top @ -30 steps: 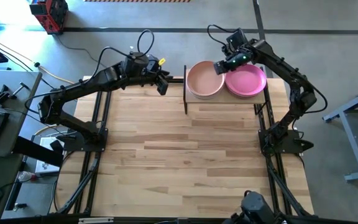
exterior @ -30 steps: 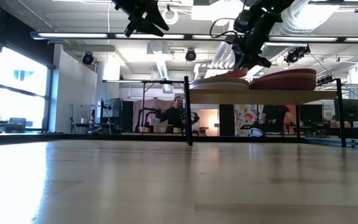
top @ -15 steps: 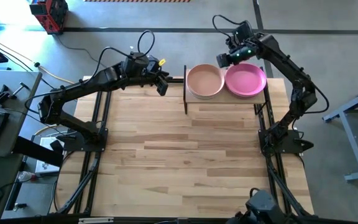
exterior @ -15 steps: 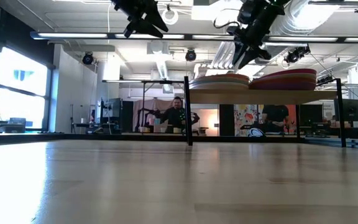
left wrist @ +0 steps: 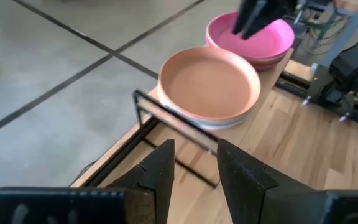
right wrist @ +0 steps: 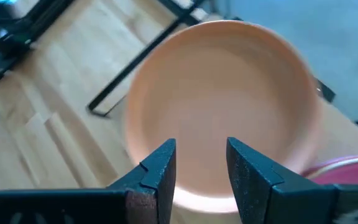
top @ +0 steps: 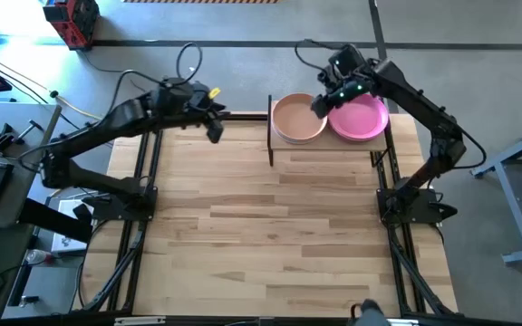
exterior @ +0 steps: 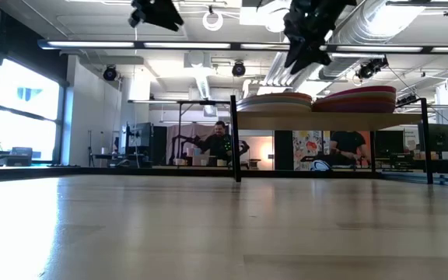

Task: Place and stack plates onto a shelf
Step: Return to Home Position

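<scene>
In the high view my left gripper (top: 214, 129) hangs at the upper middle-left, just beside the shelf (exterior: 341, 121), with its fingers apart and empty. On the shelf stand two stacks of plates, one topped by a peach plate (top: 295, 119), the other by a magenta plate (top: 361, 118). My right gripper (top: 321, 101) hovers over the peach plate, fingers apart, holding nothing. I judge the stacking is done. Next both arms should go home, the right one rising first to clear the rims. The low view shows that each stack is several plates high.
</scene>
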Robot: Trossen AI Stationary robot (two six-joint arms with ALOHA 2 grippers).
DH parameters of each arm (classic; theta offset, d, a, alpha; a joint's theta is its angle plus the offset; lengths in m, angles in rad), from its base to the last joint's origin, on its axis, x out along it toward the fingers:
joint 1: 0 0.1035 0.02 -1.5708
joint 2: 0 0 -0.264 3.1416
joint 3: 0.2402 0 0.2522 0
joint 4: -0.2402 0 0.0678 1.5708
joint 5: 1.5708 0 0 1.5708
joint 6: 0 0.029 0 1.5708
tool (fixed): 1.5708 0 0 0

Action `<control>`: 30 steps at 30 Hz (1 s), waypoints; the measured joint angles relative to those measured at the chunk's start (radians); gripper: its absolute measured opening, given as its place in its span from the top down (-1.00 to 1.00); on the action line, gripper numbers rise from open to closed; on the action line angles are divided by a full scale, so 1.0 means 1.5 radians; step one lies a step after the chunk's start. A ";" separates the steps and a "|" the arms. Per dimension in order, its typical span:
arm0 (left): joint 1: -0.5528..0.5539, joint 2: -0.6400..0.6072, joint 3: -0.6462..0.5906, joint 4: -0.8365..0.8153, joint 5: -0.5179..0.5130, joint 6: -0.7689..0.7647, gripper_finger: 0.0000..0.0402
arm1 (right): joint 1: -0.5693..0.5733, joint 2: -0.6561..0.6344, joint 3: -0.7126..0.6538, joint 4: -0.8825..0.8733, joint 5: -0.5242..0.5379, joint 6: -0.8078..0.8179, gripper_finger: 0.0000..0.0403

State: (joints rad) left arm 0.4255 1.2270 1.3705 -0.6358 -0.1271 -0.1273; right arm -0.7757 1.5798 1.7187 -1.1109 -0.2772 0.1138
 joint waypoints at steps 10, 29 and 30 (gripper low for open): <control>-0.045 -0.198 -0.164 0.011 -0.023 0.000 0.48 | 0.113 -0.182 -0.248 0.211 0.003 0.070 0.41; -0.072 -0.580 -0.589 0.222 -0.005 0.021 0.49 | 0.286 -0.556 -0.799 0.758 -0.011 0.227 0.41; -0.072 -0.590 -0.605 0.231 -0.003 0.018 0.49 | 0.289 -0.571 -0.827 0.788 -0.011 0.238 0.41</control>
State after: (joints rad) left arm 0.3176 0.3427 0.4625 -0.2892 -0.1312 -0.1009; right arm -0.3424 0.7234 0.4776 0.0717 -0.2932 0.4714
